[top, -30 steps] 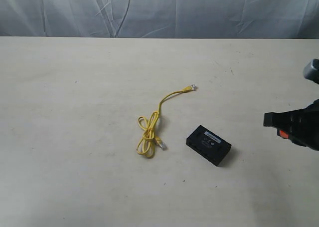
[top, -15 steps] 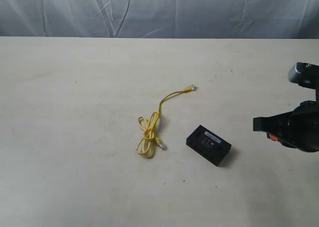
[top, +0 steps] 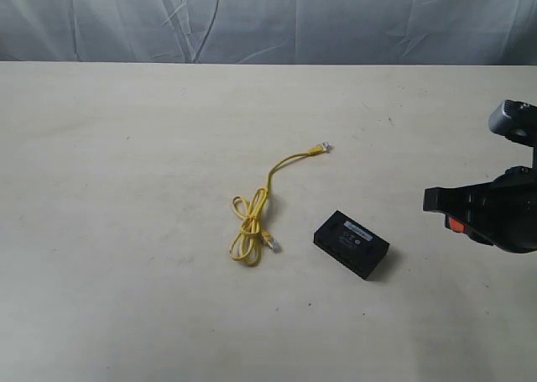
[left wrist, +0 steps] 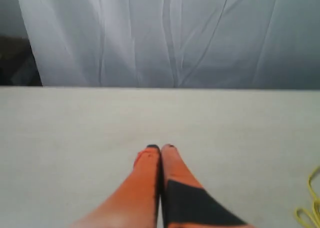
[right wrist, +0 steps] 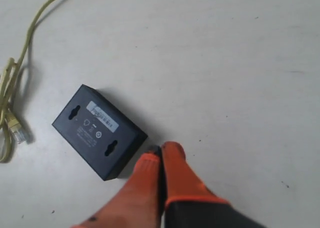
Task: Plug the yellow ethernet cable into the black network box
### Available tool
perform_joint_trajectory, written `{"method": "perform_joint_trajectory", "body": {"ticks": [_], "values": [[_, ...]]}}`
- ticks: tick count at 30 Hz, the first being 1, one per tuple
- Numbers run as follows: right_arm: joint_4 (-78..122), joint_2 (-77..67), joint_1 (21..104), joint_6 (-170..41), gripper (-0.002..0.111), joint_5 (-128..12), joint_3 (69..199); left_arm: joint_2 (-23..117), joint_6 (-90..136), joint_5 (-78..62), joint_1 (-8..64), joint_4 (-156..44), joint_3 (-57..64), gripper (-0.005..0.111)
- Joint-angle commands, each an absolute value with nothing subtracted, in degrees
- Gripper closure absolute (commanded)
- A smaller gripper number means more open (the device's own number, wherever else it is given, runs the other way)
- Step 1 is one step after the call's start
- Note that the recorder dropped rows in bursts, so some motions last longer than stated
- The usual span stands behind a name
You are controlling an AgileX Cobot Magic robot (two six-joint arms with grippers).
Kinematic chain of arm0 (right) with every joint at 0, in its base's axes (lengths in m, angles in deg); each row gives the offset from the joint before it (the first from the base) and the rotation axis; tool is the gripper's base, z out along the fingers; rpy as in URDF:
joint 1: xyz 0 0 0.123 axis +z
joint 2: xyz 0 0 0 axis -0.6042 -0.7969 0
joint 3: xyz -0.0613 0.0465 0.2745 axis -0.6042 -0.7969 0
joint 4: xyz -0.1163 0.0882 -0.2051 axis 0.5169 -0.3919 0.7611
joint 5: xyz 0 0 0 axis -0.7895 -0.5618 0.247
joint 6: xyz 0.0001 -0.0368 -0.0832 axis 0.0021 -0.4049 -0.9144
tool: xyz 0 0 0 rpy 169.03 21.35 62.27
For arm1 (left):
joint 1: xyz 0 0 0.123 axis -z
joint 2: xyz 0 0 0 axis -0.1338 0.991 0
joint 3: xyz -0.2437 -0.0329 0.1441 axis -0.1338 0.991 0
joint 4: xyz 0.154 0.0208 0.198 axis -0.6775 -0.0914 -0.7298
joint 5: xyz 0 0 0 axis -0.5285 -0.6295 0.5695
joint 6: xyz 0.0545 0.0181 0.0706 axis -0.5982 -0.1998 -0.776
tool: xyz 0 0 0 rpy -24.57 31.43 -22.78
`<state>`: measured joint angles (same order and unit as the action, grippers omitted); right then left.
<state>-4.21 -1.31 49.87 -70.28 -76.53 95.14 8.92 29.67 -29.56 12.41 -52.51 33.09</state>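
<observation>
On your table (top: 126, 147), yellow ethernet cable (top: 251, 217) lay unplugged beside black network box (top: 351, 243) | right gripper (right wrist: 161, 149) hung near box, fingers together | left gripper (left wrist: 160, 148) likewise closed.

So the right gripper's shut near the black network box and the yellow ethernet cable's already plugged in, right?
No: the exterior view shows the yellow ethernet cable lying apart from the black network box, both plugs free. The right gripper is shut near it.
</observation>
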Motion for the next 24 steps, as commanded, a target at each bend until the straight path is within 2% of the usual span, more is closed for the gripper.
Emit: {"method": "perform_joint_trajectory", "body": {"ticks": [1,6,13,24], "values": [[-4.39,-1.31,49.96,-70.56,0.109,-76.70,95.50,30.60,16.46,-40.77,12.43,-43.89,19.28,0.107],[-3.57,-1.31,49.96,-70.56,0.109,-76.81,95.50,51.01,2.96,-43.56,17.09,-31.92,7.61,0.107],[-3.58,-1.31,49.96,-70.56,0.109,-76.32,95.50,74.67,2.11,-43.32,28.72,-34.57,-8.32,0.107],[-3.58,-1.31,49.96,-70.56,0.109,-75.39,95.50,102.65,-1.31,-56.56,37.91,-40.64,-40.13,0.107]]}}
